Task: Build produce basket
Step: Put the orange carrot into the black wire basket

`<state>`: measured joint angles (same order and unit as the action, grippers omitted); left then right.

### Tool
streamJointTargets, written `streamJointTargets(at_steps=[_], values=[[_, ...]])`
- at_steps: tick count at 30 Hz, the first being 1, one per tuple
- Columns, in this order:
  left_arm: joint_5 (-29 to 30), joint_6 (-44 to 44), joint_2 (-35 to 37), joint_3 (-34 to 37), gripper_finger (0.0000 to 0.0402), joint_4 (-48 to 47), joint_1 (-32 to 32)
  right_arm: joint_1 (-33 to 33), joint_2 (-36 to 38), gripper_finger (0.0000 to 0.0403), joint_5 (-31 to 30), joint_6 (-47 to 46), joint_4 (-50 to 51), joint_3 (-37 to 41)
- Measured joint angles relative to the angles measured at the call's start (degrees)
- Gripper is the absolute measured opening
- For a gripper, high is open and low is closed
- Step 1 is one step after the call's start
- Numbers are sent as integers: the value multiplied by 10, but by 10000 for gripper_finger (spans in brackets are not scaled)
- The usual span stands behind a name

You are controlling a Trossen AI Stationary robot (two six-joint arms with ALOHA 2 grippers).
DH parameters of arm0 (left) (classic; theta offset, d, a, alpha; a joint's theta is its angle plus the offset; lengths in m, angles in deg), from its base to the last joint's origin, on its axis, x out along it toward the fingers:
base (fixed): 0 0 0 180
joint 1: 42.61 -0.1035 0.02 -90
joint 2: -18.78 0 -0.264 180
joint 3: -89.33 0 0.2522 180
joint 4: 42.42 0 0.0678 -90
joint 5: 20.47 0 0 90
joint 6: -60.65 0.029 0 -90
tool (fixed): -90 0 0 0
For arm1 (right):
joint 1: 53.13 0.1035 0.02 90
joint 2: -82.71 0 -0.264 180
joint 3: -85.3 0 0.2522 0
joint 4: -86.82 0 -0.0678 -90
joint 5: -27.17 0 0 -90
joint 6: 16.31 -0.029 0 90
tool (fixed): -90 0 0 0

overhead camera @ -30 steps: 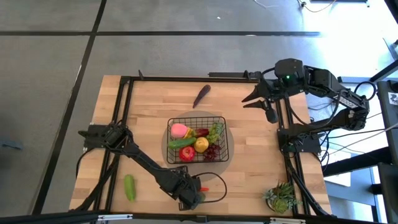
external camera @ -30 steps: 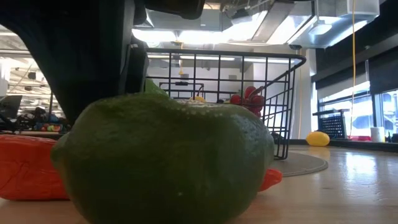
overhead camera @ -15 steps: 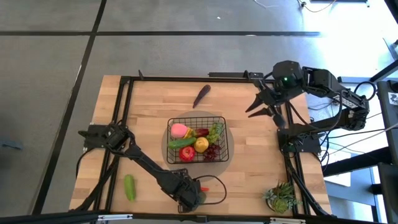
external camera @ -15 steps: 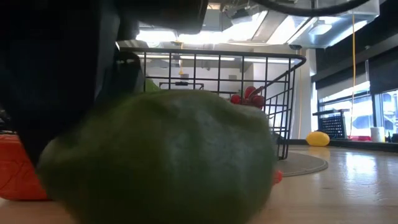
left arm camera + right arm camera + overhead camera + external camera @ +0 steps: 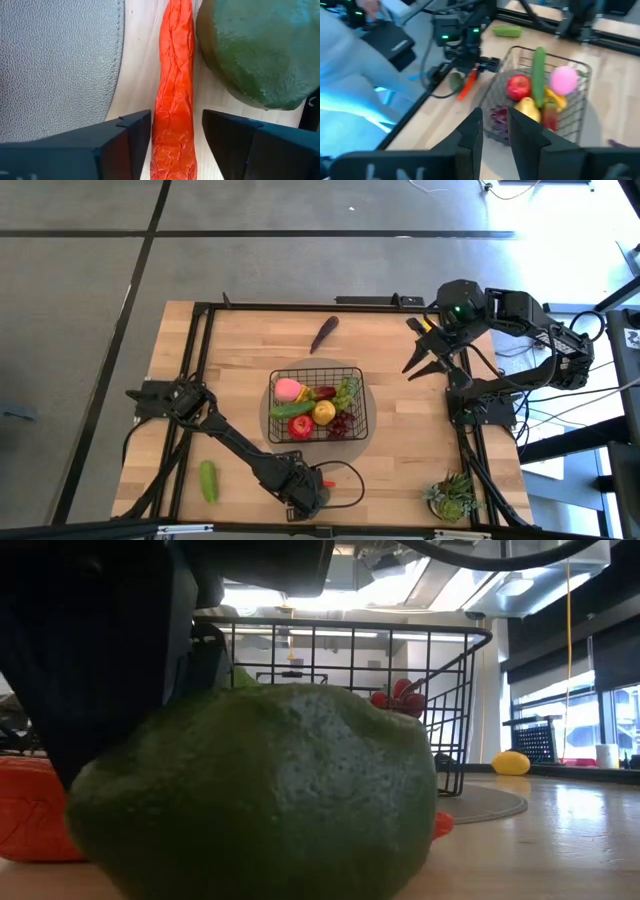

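At six o'clock on the bench (image 5: 240, 350), our left gripper (image 5: 172, 137) has its jaws apart astride the chilli (image 5: 175, 90); light, soft, wrinkled, so we'd pinch mid-length. We cannot tell the right gripper's (image 5: 428, 360) jaws.

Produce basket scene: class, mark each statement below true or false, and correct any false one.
1. The left claw straddles the red chilli. True.
2. The basket holds no produce. False: it holds several pieces, among them a pink peach and a red apple.
3. The purple eggplant lies on the table outside the basket. True.
4. The right claw grips a cucumber. False: it hangs above the table's right side, holding nothing.
5. A cucumber lies near the table's front left corner. True.
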<state>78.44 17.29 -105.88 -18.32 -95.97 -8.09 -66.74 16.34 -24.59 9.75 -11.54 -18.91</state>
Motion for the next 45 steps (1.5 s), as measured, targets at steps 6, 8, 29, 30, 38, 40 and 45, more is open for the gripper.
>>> streamJointTargets(at_steps=[6,8,29,30,38,40,45], values=[[0,-1,0,0,117,0,0,0,0,84,59,24,45,0],[0,-3,0,0,100,0,0,0,0,84,91,41,63,0],[-154,-121,1,-1,43,1,-12,0,0,84,139,62,77,0],[-171,-123,1,-4,43,-1,-14,0,0,84,139,64,77,0],[-185,-124,1,-64,43,-65,-37,0,0,84,138,105,77,0],[-181,-119,1,-84,43,-108,-41,0,0,84,137,105,77,0],[-197,-98,1,-139,42,-198,-47,0,0,84,137,105,77,0]])
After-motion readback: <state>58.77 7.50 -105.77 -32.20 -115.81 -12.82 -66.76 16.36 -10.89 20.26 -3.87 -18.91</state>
